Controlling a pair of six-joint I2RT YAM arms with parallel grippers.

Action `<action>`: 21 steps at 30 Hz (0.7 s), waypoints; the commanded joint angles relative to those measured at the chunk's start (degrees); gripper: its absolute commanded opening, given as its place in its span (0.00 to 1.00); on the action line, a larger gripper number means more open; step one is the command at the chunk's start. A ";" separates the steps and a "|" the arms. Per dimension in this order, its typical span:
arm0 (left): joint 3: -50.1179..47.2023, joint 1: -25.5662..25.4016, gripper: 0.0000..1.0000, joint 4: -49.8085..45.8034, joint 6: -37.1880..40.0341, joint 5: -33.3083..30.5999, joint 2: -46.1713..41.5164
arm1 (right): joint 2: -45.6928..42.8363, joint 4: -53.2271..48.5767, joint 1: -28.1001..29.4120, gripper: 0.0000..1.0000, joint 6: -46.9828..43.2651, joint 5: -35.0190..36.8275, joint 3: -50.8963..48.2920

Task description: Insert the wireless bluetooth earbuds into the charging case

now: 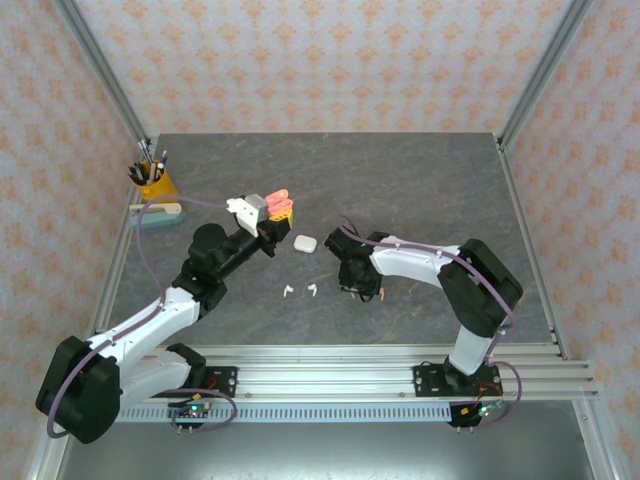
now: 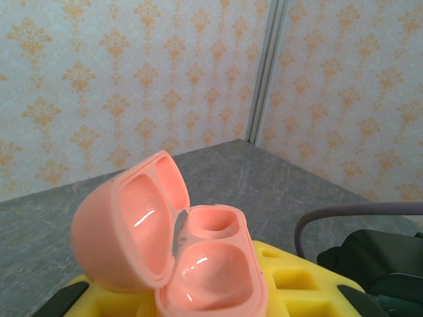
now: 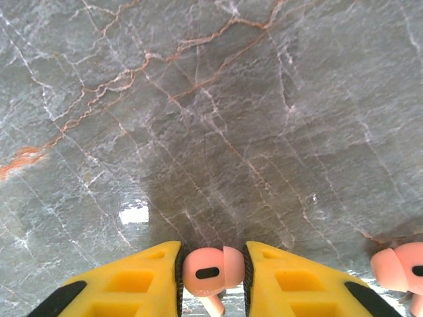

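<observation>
My left tool [image 2: 198, 294] grips the open case [image 2: 172, 244]; right tool [image 3: 213, 259] pinches a pink earbud [image 3: 205, 272] (twin [image 3: 396, 264] at three o'clock).

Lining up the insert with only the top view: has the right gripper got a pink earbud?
Observer: Yes. The right wrist view shows a pink earbud pinched between the jaws of the right gripper.
Operator: Where's its twin?
Observer: The second pink earbud lies close beside that gripper, at the right edge of that view.
Operator: Is the case ready?
Observer: The pink case, held by the left gripper, has its lid open, and both wells look empty.
</observation>
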 commanded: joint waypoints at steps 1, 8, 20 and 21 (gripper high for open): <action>2.19 -0.43 0.00 0.75 0.26 0.69 0.11 | -0.63 -0.93 0.67 0.28 -0.07 -0.11 -0.88; 2.65 -0.43 0.00 0.55 0.17 0.82 0.44 | -3.18 -0.63 0.67 0.27 -0.14 2.39 -0.61; 3.37 -0.43 0.00 -0.05 0.16 0.97 0.59 | -6.26 2.92 0.67 0.26 -1.20 5.55 -2.38; 3.37 -0.43 0.00 -0.15 0.17 0.98 0.70 | -6.55 3.50 0.67 0.26 -1.35 5.99 -2.81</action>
